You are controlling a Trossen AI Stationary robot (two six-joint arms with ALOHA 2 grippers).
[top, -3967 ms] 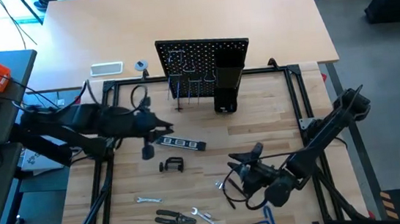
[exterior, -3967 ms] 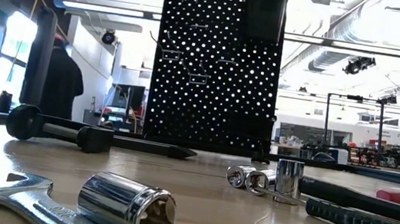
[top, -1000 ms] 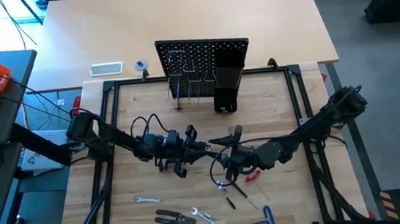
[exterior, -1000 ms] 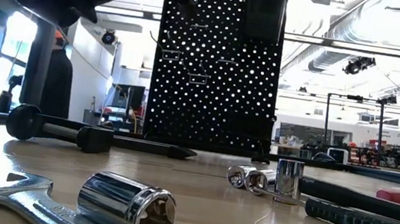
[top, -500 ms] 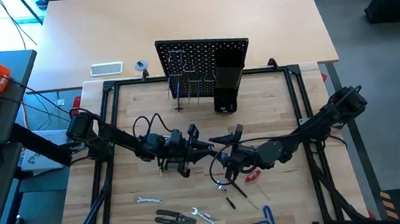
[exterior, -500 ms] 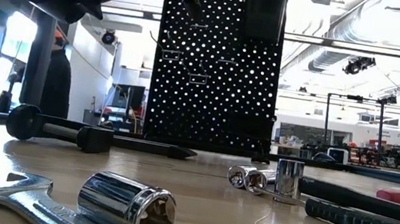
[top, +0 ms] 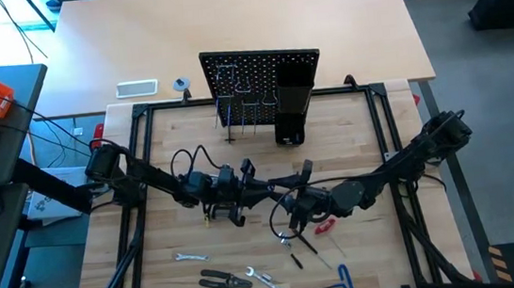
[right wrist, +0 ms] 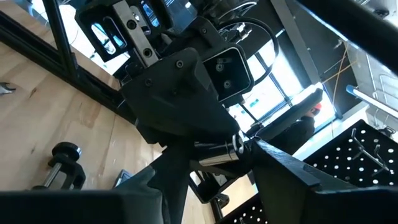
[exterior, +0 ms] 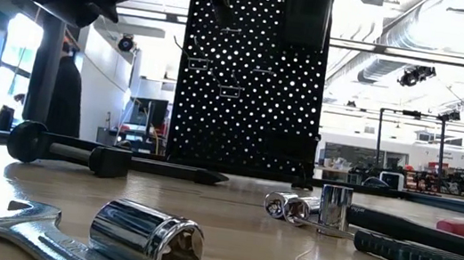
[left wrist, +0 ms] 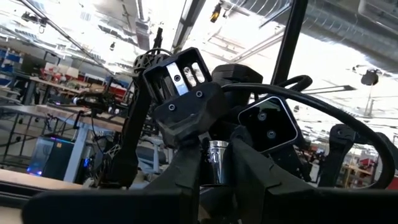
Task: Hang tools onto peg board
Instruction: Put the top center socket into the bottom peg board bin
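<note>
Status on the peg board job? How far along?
Done: nothing visibly hung on the peg board.
In hand: left gripper holds a silver-ended tool up to the right gripper mid-table.
Left: pliers, C-clamp, hex key, wrenches.

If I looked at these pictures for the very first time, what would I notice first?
Probably the two dark robot arms meeting nose to nose in the middle of the wooden table, the left end effector and right end effector around a small shiny metal bit between them. Behind them stands the black peg board full of holes, and up close a shiny socket lies on the table.
</note>
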